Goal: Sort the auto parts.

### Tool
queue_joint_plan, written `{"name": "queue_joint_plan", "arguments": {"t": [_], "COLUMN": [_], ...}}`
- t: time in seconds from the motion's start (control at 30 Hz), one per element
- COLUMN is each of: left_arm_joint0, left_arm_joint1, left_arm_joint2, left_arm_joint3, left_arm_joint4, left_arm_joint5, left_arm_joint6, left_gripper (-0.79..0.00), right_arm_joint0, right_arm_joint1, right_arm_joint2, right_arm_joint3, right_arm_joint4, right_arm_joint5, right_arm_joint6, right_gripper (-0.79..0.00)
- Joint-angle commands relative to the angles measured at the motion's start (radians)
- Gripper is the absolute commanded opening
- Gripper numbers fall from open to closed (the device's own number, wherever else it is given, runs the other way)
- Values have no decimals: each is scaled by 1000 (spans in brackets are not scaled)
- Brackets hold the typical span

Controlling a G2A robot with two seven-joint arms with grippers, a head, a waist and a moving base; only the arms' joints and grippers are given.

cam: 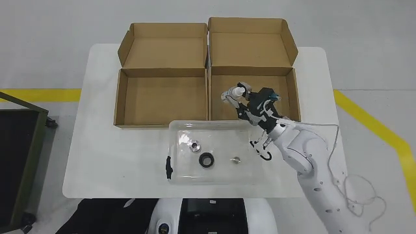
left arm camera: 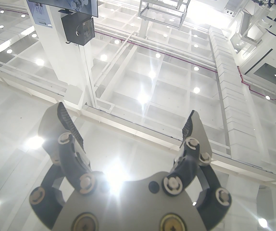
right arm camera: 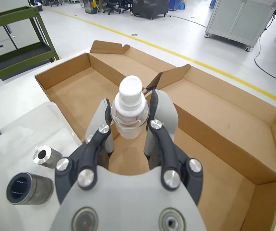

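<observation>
Right hand [right arm camera: 130,102] over right box [cam: 283,94], gripping white-capped part [right arm camera: 130,86]
Fingers clamp the part's clear body, cap upright, probably for release into that box; metal sleeves [right arm camera: 28,188] wait in clear tray [right arm camera: 44,114]; left hand [left arm camera: 127,111] spread wide, idle

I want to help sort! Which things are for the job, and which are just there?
For the job: white part, metal sleeve, bearing, small silver part, clear tray, left box, right box.
Just there: green cart, yellow floor line.
</observation>
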State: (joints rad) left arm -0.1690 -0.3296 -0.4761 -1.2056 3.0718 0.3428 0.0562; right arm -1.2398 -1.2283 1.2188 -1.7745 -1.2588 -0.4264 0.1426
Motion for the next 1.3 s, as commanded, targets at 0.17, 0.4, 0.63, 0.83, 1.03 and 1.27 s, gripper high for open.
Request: {"name": "queue_joint_plan", "arguments": {"t": [0.17, 0.4, 0.63, 0.83, 1.03, 1.27], "left_arm_joint0": [0, 0, 0, 0, 0, 0], "left_arm_joint1": [0, 0, 0, 0, 0, 0], "left_arm_joint2": [0, 0, 0, 0, 0, 0], "left_arm_joint3": [0, 0, 0, 0, 0, 0], "left_arm_joint4": [0, 0, 0, 0, 0, 0], "left_arm_joint5": [0, 0, 0, 0, 0, 0], "left_arm_joint6": [0, 0, 0, 0, 0, 0], "left_gripper": [0, 0, 0, 0, 0, 0], "right_arm_joint0": [63, 126, 173, 204, 220, 216], "right_arm_joint1": [-9, -19, -27, -33, -37, -37], "right_arm_joint2": [-49, -95, -125, -143, -156, -148], "right_arm_joint3": [78, 141, 201, 253, 284, 264], "right_arm_joint4": [-20, -52, -62, -68, -86, -89], "right_arm_joint5": [14, 32, 38, 44, 50, 60], "right_arm_joint6": [40, 82, 115, 125, 125, 124], "right_gripper": [-785, -785, -785, -730, -413, 0]}}
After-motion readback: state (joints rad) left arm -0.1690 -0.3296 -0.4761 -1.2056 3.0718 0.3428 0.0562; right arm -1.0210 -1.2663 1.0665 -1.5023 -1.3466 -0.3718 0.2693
